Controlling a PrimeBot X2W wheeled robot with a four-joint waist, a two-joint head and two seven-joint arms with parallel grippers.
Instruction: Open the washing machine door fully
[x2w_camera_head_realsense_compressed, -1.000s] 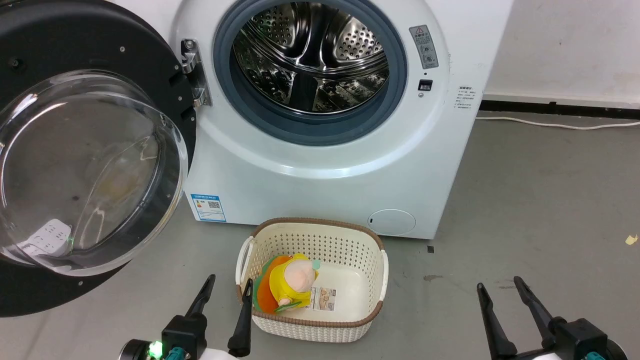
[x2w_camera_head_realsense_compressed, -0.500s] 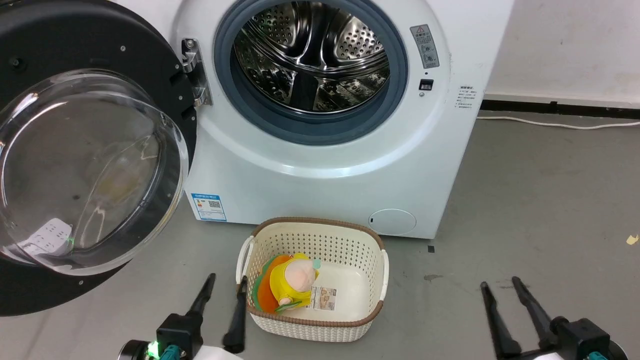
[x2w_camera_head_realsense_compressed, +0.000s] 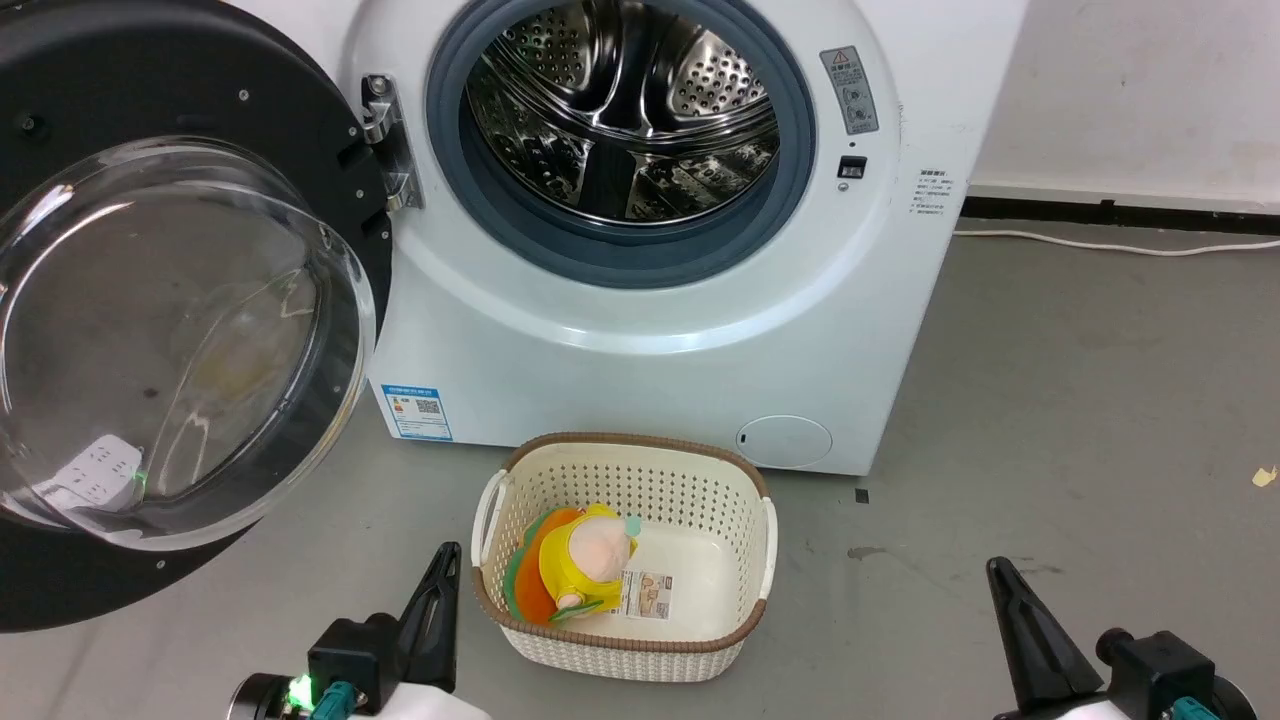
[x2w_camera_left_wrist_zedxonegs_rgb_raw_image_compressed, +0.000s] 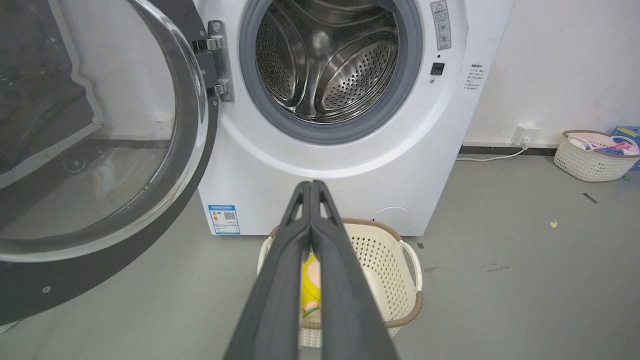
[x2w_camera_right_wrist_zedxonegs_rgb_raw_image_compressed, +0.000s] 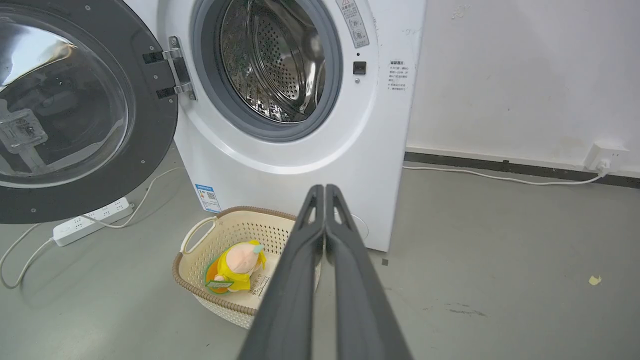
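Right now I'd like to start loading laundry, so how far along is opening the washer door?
Done: the door stands wide on its hinge, leaving the drum fully exposed. In hand: nothing; the left hand and right hand are both shut and low, apart from the door. Left: probably little; whether the door can swing further isn't clear.

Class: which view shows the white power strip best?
Right wrist view: the power strip lies unobstructed on the floor near the washing machine door. The head view shows it dimly through the door's glass bowl.
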